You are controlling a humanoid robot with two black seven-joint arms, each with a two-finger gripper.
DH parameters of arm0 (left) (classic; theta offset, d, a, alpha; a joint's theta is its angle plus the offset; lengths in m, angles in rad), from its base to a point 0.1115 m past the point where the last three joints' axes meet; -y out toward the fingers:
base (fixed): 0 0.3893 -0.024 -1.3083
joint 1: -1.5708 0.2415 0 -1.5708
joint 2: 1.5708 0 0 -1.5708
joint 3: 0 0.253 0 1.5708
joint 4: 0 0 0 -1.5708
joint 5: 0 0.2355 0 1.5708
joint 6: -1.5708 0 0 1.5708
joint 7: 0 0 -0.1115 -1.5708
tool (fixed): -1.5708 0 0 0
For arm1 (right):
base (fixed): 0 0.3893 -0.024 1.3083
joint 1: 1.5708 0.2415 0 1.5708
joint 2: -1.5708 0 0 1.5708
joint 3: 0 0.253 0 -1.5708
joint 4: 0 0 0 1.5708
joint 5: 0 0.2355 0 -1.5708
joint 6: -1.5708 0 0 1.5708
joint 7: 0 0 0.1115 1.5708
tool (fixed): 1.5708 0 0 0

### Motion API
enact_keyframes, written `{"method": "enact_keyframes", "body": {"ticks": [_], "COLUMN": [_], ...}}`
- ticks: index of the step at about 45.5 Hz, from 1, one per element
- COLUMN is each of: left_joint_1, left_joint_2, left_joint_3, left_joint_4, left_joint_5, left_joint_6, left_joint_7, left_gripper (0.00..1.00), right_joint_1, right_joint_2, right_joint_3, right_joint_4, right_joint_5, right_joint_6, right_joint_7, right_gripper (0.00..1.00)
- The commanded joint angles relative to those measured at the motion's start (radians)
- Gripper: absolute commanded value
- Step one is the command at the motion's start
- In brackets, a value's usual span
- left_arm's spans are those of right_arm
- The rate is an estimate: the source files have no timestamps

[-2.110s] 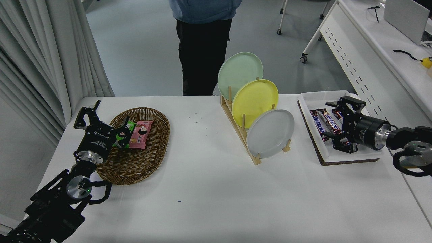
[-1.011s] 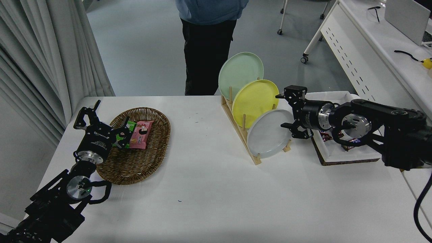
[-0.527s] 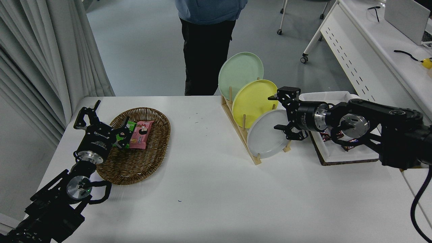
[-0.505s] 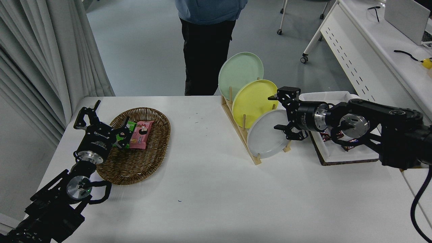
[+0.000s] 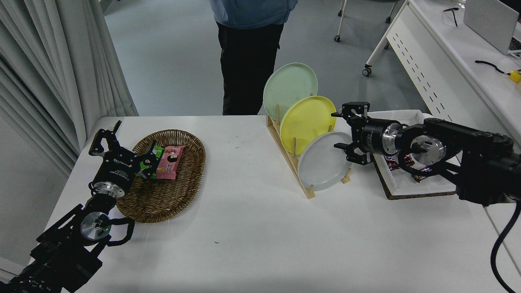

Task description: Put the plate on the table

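The light grey plate (image 5: 322, 165) stands on edge in the front slot of a wooden rack (image 5: 286, 151) on the white table (image 5: 252, 232). My right gripper (image 5: 337, 130) is open at the plate's upper right rim, one finger above the rim and one in front of the plate's face. It does not hold the plate. A yellow plate (image 5: 306, 122) and a pale green plate (image 5: 288, 87) stand behind it in the same rack. My left gripper (image 5: 125, 145) is parked open at the lower left, over the left end of a wicker basket (image 5: 173, 191).
A white tray (image 5: 411, 185) with chocolate bars lies right of the rack, under my right arm. The basket holds snack packets (image 5: 169, 162). A person (image 5: 248, 57) stands at the far side. A white perforated-panel desk (image 5: 439, 69) is at the right.
My right arm swung in from over the tray to the grey plate's rim. In the last half second the gripper drew back slightly to the right. The plate has not moved.
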Motion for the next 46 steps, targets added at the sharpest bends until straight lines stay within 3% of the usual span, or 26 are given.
{"method": "enact_keyframes", "body": {"ticks": [1, 15, 29, 46], "left_joint_1": [0.0, 0.0, 0.0, 0.0], "left_joint_2": [0.0, 0.0, 0.0, -0.001], "left_joint_3": [0.0, 0.001, 0.001, 0.0], "left_joint_4": [0.0, 0.0, 0.0, 0.0], "left_joint_5": [0.0, 0.0, 0.0, 0.0], "left_joint_6": [0.0, 0.0, 0.0, 0.0], "left_joint_7": [0.0, 0.0, 0.0, 0.0], "left_gripper": [1.0, 1.0, 1.0, 1.0], "right_joint_1": [0.002, 0.008, 0.014, 0.014], "right_joint_2": [0.004, 0.008, 0.014, 0.039], "right_joint_3": [-0.001, 0.003, 0.011, 0.017], "right_joint_4": [0.001, 0.004, 0.001, -0.004], "right_joint_5": [0.027, 0.053, 0.056, 0.059], "right_joint_6": [-0.008, -0.016, -0.021, -0.057], "right_joint_7": [-0.047, -0.062, -0.073, -0.075], "right_gripper": [0.62, 0.56, 0.42, 0.35]}}
